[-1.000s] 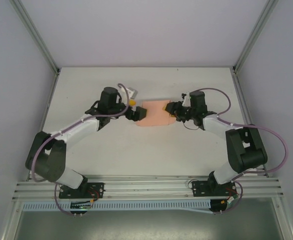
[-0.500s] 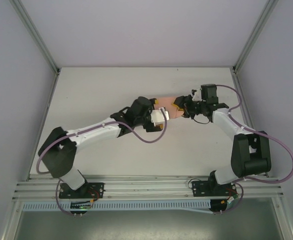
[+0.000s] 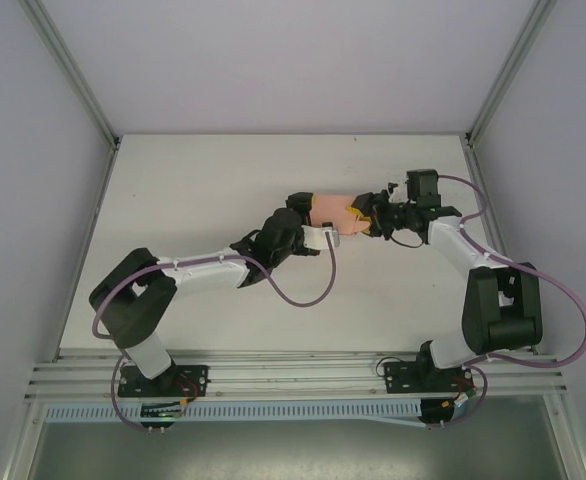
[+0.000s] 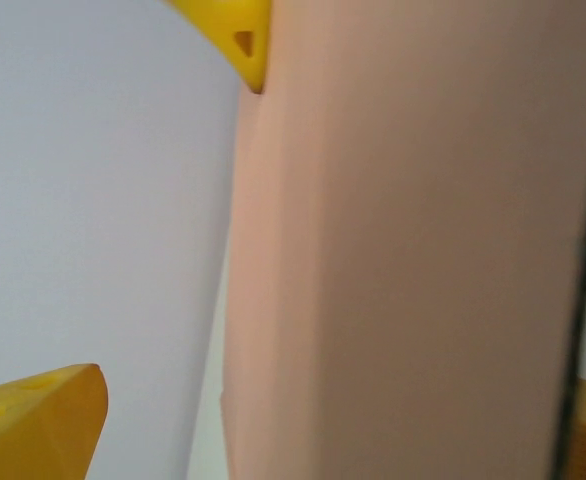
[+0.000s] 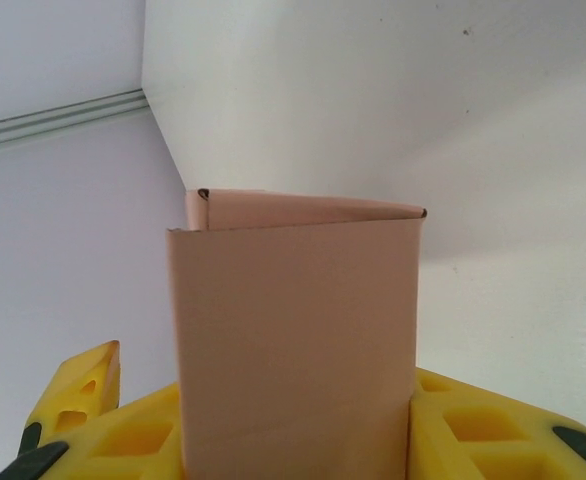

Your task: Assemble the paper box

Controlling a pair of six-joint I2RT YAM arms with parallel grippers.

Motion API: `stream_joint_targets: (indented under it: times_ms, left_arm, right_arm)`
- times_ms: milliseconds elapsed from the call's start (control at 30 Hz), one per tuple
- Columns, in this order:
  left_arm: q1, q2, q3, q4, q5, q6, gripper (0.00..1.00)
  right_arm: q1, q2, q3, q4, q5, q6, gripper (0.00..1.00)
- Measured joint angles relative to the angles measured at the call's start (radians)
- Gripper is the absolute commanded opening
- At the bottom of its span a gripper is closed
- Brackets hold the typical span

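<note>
White worktop [image 3: 193,180]: right claw [image 5: 293,425] pinches the salmon-pink card paper box [image 5: 293,320]; left claw [image 3: 313,208] gapes wide. Looks light and crushable, so best taken at folded edges.

**Two arms, grippers meeting at mid-table**
We list the left arm [image 3: 198,268] laid out long and low toward the right. The left gripper [image 3: 309,208] has its jaws wide apart. The right arm [image 3: 453,250] is bent at the elbow and reaches left. The right gripper [image 3: 359,215] has its yellow fingers [image 5: 473,430] clamped on the box [image 5: 293,330].
</note>
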Motion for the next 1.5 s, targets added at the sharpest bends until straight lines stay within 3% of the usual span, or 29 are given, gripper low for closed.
stream_joint_targets:
  times_ms: [133,367,600,733,800,867,1000,1100,1167,1333,1500]
  left_arm:
    - [0.0,0.0,-0.018,0.051,-0.006,0.023,0.82]
    - [0.0,0.0,-0.024,0.08,-0.013,0.029,0.59]
    - [0.0,-0.042,-0.026,0.031,0.008,0.019,0.48]
    - [0.0,-0.08,-0.026,-0.022,0.026,-0.002,0.47]
    - [0.0,-0.096,-0.022,-0.059,0.031,-0.02,0.47]
    - [0.0,-0.103,0.005,-0.138,0.034,-0.049,0.46]
    - [0.001,-0.103,0.095,-0.37,0.068,-0.143,0.44]
    - [0.005,-0.103,0.184,-0.608,0.127,-0.228,0.44]
    - [0.01,-0.103,0.229,-0.739,0.17,-0.272,0.38]
    - [0.038,-0.074,0.275,-1.002,0.294,-0.344,0.46]
    - [0.111,0.018,0.351,-1.189,0.375,-0.379,0.47]
  right_arm:
    - [-0.001,-0.005,-0.021,0.039,-0.013,0.048,0.38]
    - [-0.003,-0.021,-0.04,0.098,-0.03,0.109,0.41]
    - [-0.003,-0.041,-0.041,0.105,-0.08,0.12,0.58]
    - [0.0,-0.044,-0.04,0.086,-0.097,0.104,0.84]
    - [0.002,-0.047,-0.033,0.051,-0.091,0.074,0.91]
    - [0.0,-0.062,-0.015,-0.014,-0.05,0.024,0.99]
    - [-0.011,-0.139,0.045,-0.134,0.116,-0.141,0.99]
    - [-0.017,-0.246,0.06,-0.156,0.255,-0.346,0.99]
    - [-0.018,-0.316,0.043,-0.144,0.293,-0.497,0.99]
    - [-0.018,-0.425,-0.074,-0.079,0.215,-0.776,0.99]
    - [-0.014,-0.38,-0.108,-0.073,0.056,-0.956,0.93]
